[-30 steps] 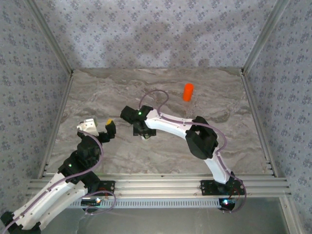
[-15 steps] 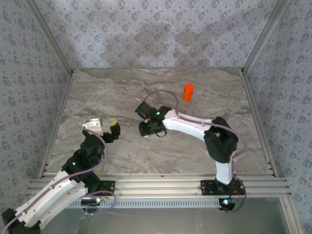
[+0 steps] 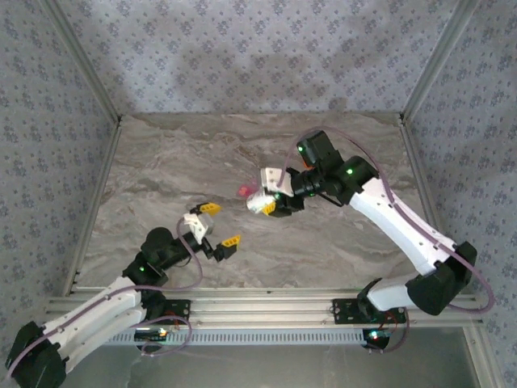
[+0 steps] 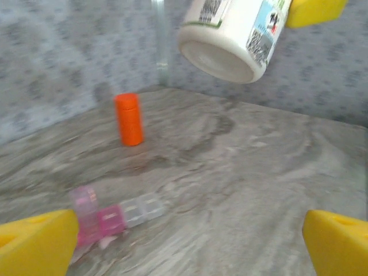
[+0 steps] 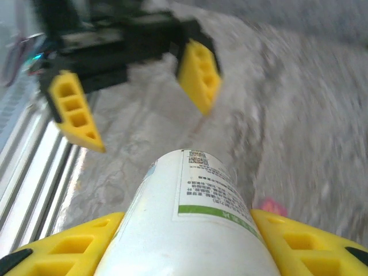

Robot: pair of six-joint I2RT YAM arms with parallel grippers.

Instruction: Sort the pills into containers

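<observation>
My right gripper is shut on a white labelled bottle, which it holds tilted in the air over the table's middle. The same bottle hangs high in the left wrist view. The container, a clear strip pill box with a pink section, lies flat on the marble; its pink end peeks out beside the bottle. My left gripper stands open and empty near the front, its yellow fingertips wide apart, facing the pill box and bottle. The pills are out of view.
An orange bottle stands upright near the back of the table, beyond the pill box. Patterned walls with metal corner posts close in the marble table. A slotted rail runs along the front edge.
The right arm has lifted the white bottle off the table and swung right and back, uncovering the pill box. The left gripper has moved right toward the centre, still open.
</observation>
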